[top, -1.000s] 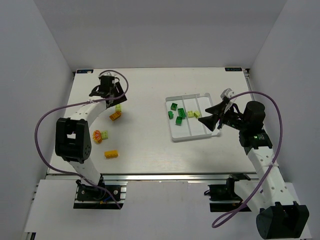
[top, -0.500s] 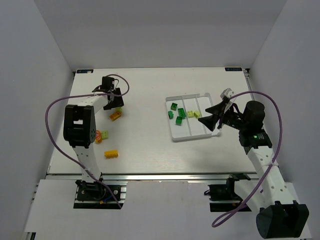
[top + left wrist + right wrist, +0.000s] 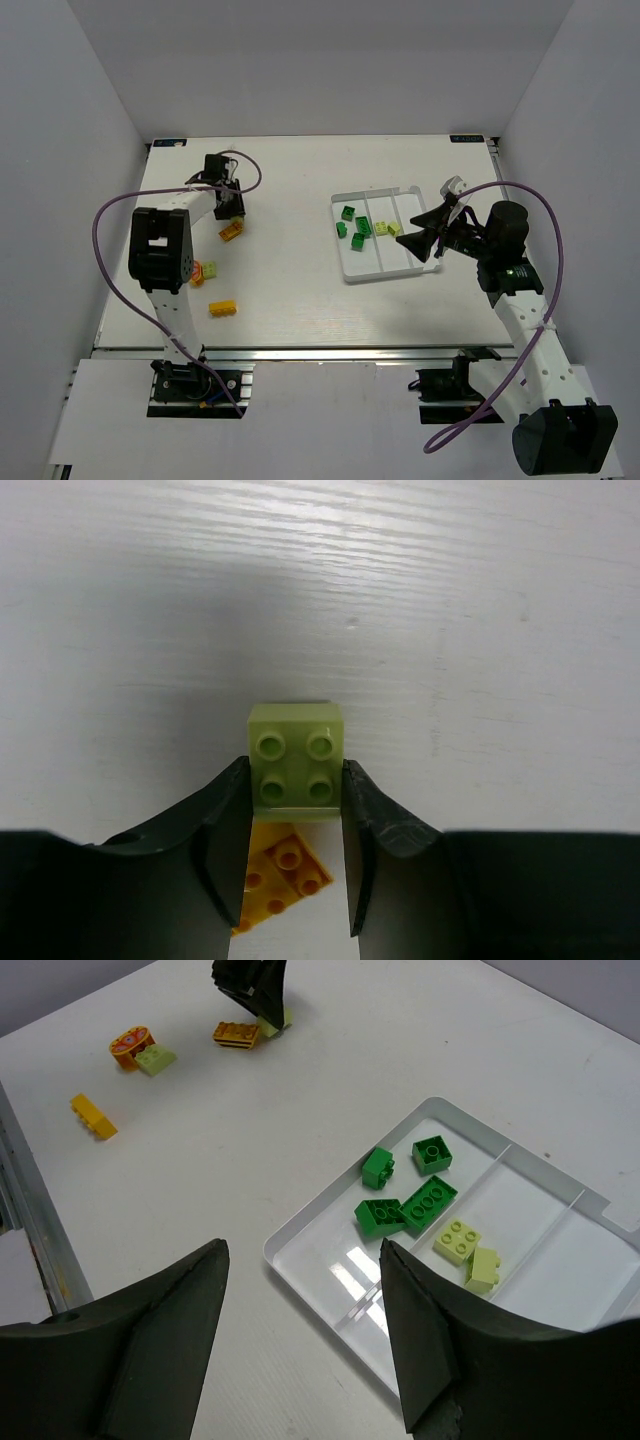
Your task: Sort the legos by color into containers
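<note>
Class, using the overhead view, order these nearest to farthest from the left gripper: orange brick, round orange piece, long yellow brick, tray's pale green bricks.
Left gripper, shut on a pale green brick:
1. Orange brick, beside it.
2. Round orange piece, toward the bases.
3. Long yellow brick, front edge.
4. Tray's pale green bricks, far right.

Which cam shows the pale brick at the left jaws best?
Left wrist: pale brick sits centred between the jaws, studs clear. Right wrist shows only a far sliver; top external mostly hides it under the jaws.
</note>
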Motion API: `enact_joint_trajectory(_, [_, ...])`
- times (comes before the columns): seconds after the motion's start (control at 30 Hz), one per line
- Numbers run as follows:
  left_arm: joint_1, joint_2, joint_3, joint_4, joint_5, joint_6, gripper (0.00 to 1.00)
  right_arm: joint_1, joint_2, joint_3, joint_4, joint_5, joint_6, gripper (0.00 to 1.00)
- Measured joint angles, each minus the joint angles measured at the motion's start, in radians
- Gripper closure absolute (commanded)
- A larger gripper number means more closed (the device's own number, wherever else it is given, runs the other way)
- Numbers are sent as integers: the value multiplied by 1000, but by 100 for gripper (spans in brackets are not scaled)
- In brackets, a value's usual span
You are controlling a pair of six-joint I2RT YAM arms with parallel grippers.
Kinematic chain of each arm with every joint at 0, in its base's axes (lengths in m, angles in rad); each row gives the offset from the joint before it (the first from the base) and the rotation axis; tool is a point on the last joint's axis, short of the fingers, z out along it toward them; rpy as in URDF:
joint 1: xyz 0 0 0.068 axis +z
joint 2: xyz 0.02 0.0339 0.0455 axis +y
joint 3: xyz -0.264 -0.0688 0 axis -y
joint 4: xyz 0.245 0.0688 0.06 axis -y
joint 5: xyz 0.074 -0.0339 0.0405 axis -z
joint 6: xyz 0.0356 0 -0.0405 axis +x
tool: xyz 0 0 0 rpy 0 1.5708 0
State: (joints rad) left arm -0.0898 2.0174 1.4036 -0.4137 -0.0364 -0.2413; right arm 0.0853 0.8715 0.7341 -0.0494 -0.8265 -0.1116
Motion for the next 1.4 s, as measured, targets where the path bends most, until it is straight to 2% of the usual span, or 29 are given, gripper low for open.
enact_joint_trajectory(0.13, [-11, -45, -3, 27, 141, -14, 87, 0, 0, 0, 0, 0, 0, 33])
enact_joint_trajectory(0.23, [-43, -106, -7, 107, 309, -60, 86, 0, 1, 0, 0, 0, -2, 38])
enact_joint_trajectory(0.3, [-86, -142, -8, 182, 422, -103, 86, 0, 1, 0, 0, 0, -4, 47])
enact_joint_trajectory(0.33, [-113, -152, -8, 217, 470, -122, 86, 0, 1, 0, 0, 0, -6, 52])
enact_joint_trajectory(0.4, [-184, -153, 5, 275, 555, -158, 86, 0, 1, 0, 0, -2, -11, 71])
enact_joint_trajectory(0.47, [-256, -134, 23, 306, 599, -177, 86, 0, 1, 0, 0, -6, -18, 100])
enact_joint_trajectory(0.63, [-433, 0, 113, 341, 637, -213, 84, 0, 1, -4, 0, -6, -20, 100])
enact_joint_trajectory(0.83, [-523, 165, 247, 333, 570, -240, 78, 0, 1, -7, 0, -6, -19, 100])
enact_joint_trajectory(0.87, [-533, 192, 279, 332, 554, -245, 73, 0, 1, -7, 0, -6, -19, 100])
enact_joint_trajectory(0.97, [-556, 260, 367, 330, 499, -255, 65, 0, 1, -7, 0, -6, -19, 100])
enact_joint_trajectory(1.0, [-563, 279, 391, 328, 483, -258, 54, 0, 1, -7, 0, -6, -19, 100])
enact_joint_trajectory(1.1, [-575, 323, 457, 314, 443, -268, 38, 0, 1, -7, 0, -6, -19, 100])
enact_joint_trajectory(1.17, [-584, 354, 513, 292, 414, -276, 36, 0, 1, -7, 0, -6, -19, 100])
enact_joint_trajectory(1.23, [-588, 382, 563, 278, 394, -280, 32, 0, 1, -8, 0, -6, -19, 91])
enact_joint_trajectory(1.3, [-589, 396, 591, 264, 384, -283, 31, 0, 1, -8, -1, -6, -17, 71])
enact_joint_trajectory(1.33, [-590, 399, 601, 252, 377, -284, 31, 0, 0, -8, -1, -7, -16, 66])
enact_joint_trajectory(1.37, [-591, 399, 608, 240, 372, -284, 32, 0, 1, -8, -1, -8, -22, 56])
enact_joint_trajectory(1.4, [-590, 398, 614, 232, 366, -283, 35, 0, 1, -8, -2, -8, -19, 53])
